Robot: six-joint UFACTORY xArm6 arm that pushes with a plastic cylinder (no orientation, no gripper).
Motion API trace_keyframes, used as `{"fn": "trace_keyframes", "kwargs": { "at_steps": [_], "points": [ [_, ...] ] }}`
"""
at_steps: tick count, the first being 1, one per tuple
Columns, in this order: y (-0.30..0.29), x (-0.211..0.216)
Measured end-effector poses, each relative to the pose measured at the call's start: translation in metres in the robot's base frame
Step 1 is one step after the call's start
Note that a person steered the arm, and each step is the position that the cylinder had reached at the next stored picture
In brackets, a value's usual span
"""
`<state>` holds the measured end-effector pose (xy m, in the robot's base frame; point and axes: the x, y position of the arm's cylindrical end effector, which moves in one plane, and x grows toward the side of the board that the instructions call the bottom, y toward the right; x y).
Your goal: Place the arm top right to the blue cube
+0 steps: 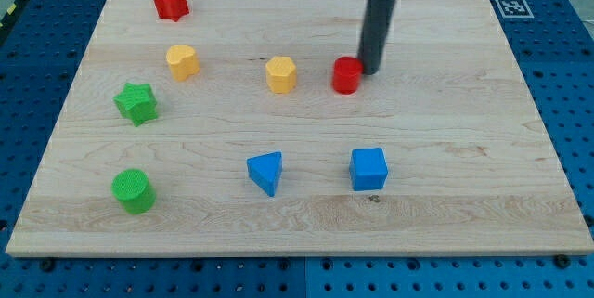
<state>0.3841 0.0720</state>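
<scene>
The blue cube (368, 168) sits on the wooden board (445, 131), right of centre and toward the view's bottom. My tip (370, 69) is well above the cube in the view, nearly straight up from it. The tip stands right next to the red cylinder (347, 75), at its right side, touching or almost touching. The dark rod rises from the tip to the view's top edge.
A blue triangular block (266, 172) lies left of the cube. A yellow hexagonal block sits mid-board, a yellow heart left of it. A red star (171, 3) is at top left. A green star (135, 103) and a green cylinder (134, 191) are at the left.
</scene>
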Motion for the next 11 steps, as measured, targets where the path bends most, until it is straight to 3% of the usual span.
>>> {"fn": "trace_keyframes", "kwargs": {
  "at_steps": [1,2,3,6,9,11],
  "points": [
    [-0.026,0.000],
    [-0.019,0.000],
    [0.035,0.015],
    [0.038,0.021],
    [0.069,0.057],
    [0.087,0.103]
  ]
}}
